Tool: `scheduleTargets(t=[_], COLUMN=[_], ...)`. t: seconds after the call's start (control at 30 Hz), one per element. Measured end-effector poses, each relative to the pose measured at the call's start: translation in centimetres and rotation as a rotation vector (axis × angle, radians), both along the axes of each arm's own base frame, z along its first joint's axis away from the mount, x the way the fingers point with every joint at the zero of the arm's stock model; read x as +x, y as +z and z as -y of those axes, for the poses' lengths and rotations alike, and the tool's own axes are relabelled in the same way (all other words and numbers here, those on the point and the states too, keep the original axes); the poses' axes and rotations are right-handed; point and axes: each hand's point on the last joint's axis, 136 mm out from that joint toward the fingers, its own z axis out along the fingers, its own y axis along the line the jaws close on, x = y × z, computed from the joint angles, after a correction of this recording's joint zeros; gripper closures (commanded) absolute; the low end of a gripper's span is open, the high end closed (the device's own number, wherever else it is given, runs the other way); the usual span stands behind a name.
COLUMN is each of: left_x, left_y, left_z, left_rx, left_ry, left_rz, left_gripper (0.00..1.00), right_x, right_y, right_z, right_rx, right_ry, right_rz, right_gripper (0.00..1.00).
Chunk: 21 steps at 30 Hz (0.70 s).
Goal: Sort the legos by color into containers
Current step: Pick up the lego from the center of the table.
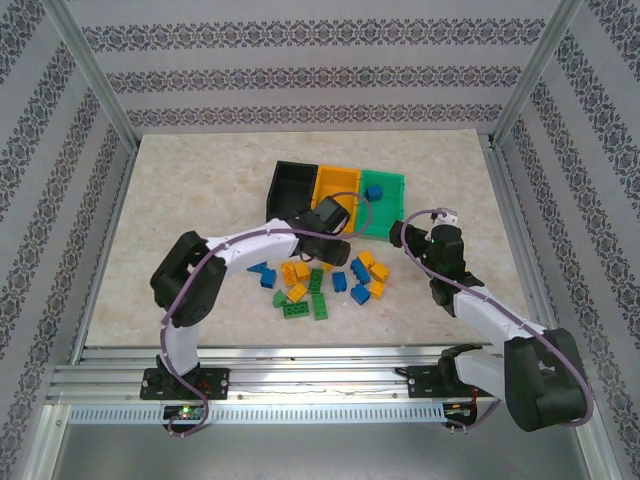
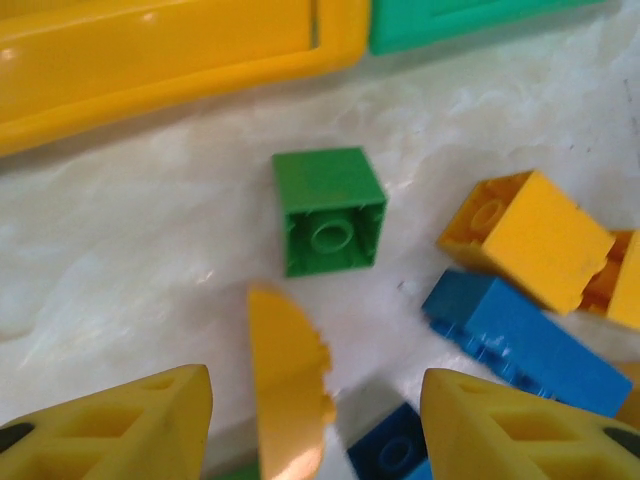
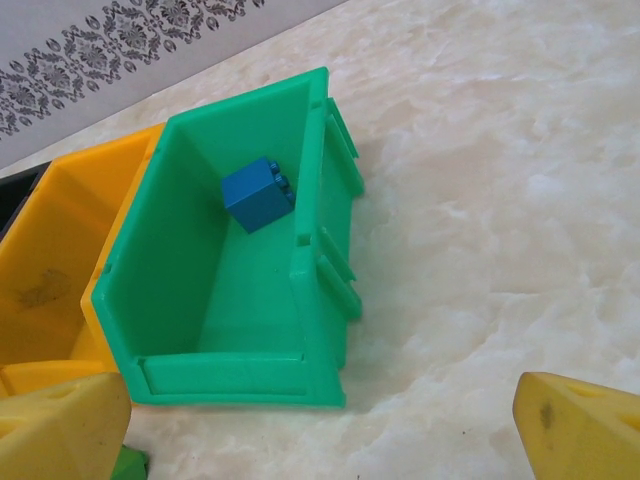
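Observation:
The legos [image 1: 325, 280] lie in a loose pile of yellow, green and blue bricks just in front of the containers. The black bin [image 1: 290, 185], yellow-orange bin [image 1: 335, 188] and green bin [image 1: 388, 205] stand joined in a row. A blue brick [image 3: 257, 193] lies inside the green bin [image 3: 320, 250]. My left gripper [image 2: 315, 425] hovers low over the pile, open. A blurred thin yellow piece [image 2: 285, 380] stands between its fingers, touching neither. A green brick [image 2: 330, 210] lies just ahead. My right gripper [image 3: 320, 440] is wide open and holds nothing, just in front of the green bin's near right corner.
Beside the left gripper lie a yellow brick [image 2: 530, 240] and a blue brick [image 2: 525, 340]. The yellow-orange bin's front wall [image 2: 150, 50] is close ahead of it. Bare marble table [image 3: 500, 200] stretches right of the green bin. Metal frame posts [image 1: 95, 75] border the table.

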Motion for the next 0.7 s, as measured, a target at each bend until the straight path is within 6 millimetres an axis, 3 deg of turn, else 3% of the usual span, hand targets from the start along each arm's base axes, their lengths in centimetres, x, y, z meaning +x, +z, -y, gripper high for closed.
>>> scheduleTargets(t=[0.1, 0.4, 0.53, 0.7], left_x=[0.2, -0.7, -0.6, -0.6], left_y=[-0.9, -2.2, -2.3, -3.3], left_z=[0.7, -0.7, -1.0, -1.3], left_rx=[0.004, 0.073, 0.082, 0.101], left_ry=[-0.010, -0.001, 0.008, 0.011], left_rz=[-0.028, -0.076, -0.076, -0.096], left_gripper=[0.46, 0.47, 0.52, 0.67], right_x=[0.0, 0.0, 0.0, 0.0], right_y=[0.0, 0.2, 0.2, 0.2], right_z=[0.0, 0.0, 0.0, 0.0], right_rx=[0.000, 0.001, 0.001, 0.001], right_ry=[0.000, 0.000, 0.001, 0.001], right_rz=[0.001, 0.006, 0.006, 0.006], right_gripper=[0.02, 0.02, 0.02, 0.02])
